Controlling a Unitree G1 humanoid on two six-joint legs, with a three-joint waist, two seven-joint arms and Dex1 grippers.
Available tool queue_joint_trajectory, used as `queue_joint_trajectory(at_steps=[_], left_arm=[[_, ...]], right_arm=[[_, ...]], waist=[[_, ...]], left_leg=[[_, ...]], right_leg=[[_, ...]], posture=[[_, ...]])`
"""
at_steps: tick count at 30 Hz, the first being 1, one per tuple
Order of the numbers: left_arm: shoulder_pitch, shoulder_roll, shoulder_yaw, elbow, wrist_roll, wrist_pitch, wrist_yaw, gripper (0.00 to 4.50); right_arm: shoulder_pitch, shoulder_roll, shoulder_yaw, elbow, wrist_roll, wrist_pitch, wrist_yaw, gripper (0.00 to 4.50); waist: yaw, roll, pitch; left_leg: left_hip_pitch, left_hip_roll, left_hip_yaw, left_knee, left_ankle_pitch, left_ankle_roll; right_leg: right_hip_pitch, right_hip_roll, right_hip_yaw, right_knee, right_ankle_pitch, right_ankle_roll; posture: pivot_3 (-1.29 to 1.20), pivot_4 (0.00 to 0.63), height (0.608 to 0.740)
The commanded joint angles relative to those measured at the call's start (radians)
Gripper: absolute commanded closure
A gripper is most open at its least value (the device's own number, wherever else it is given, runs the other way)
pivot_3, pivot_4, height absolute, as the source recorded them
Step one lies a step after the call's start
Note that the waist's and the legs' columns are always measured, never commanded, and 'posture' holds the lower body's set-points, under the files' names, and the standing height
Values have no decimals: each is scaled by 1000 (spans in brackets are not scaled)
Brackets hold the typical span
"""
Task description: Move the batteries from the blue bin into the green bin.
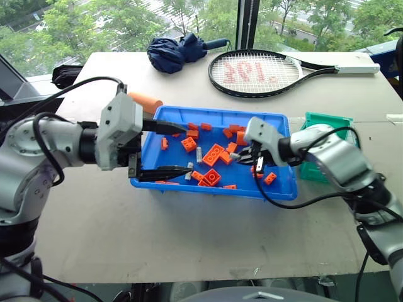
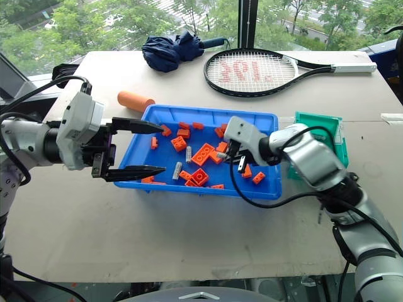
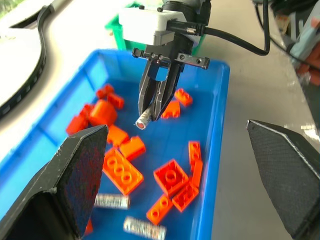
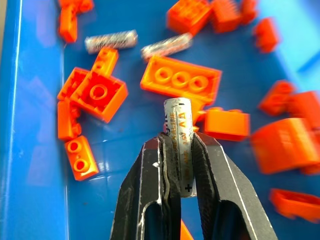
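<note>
My right gripper [image 4: 179, 150] pinches 1 battery [image 4: 178, 145] toward one end above the blue bin [image 1: 277, 189]; 2 batteries lie below. My left gripper [image 2: 148, 148] hangs spread over the bin's edge. Light, rigid, likely slick: clamp the middle.

You look down on a pale beige tabletop [image 1: 189, 233], lit by daylight. Beyond its far edge a window [image 1: 126, 19] with a dark upright frame post [image 1: 249, 22] shows green trees [image 1: 82, 25] outside.
</note>
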Motion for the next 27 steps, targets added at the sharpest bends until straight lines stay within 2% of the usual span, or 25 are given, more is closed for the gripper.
queue_joint_trajectory(at_steps=[1, 8, 13, 20, 22, 24, 27], left_arm=[[-81, -63, -26, 9, -42, 3, 34, 0], [-210, -176, -100, 73, -43, -10, 25, 0], [-247, -202, -132, 108, -18, -36, -11, 0], [-264, -218, -148, 125, -2, -58, -33, 0], [-249, -209, -140, 126, 8, -62, -34, 0], [-233, -199, -133, 123, 18, -65, -34, 0], [-197, -178, -116, 116, 33, -69, -28, 0]], right_arm=[[11, -61, -204, -111, 59, 127, -58, 4452], [110, -209, -451, -146, 76, 247, -152, 4452], [197, -258, -512, -115, 60, 236, -217, 4452], [284, -274, -521, -49, 31, 162, -288, 4452], [289, -283, -515, -34, 34, 144, -288, 3429], [290, -289, -512, -25, 41, 131, -282, 2737], [285, -288, -510, -19, 55, 98, -273, 1351]], waist=[[4, 0, 0], [16, 0, 0], [4, 0, 0], [4, 0, 0], [4, 0, 0], [4, 0, 0], [3, 0, 0]], left_leg=[[-1, 0, -1, 1, 0, 0], [-2, -2, -2, 4, 0, 0], [-1, -2, -2, 4, 0, 0], [-1, -2, -1, 4, 0, 0], [-1, -2, -1, 4, 0, 0], [-1, -2, -2, 5, 0, 0], [-1, -2, -2, 4, 0, 0]], right_leg=[[0, 0, -1, 1, 0, 0], [0, -1, -2, 3, 0, 0], [0, 0, -1, 4, 0, 0], [0, 0, -1, 5, 0, 0], [0, 0, -1, 5, 0, 0], [0, 0, -1, 5, 0, 0], [0, 0, -1, 5, 0, 0]], posture=[[0, 150, 740], [0, 150, 740], [0, 150, 740], [0, 150, 740], [0, 150, 740], [0, 150, 740], [0, 150, 740]])
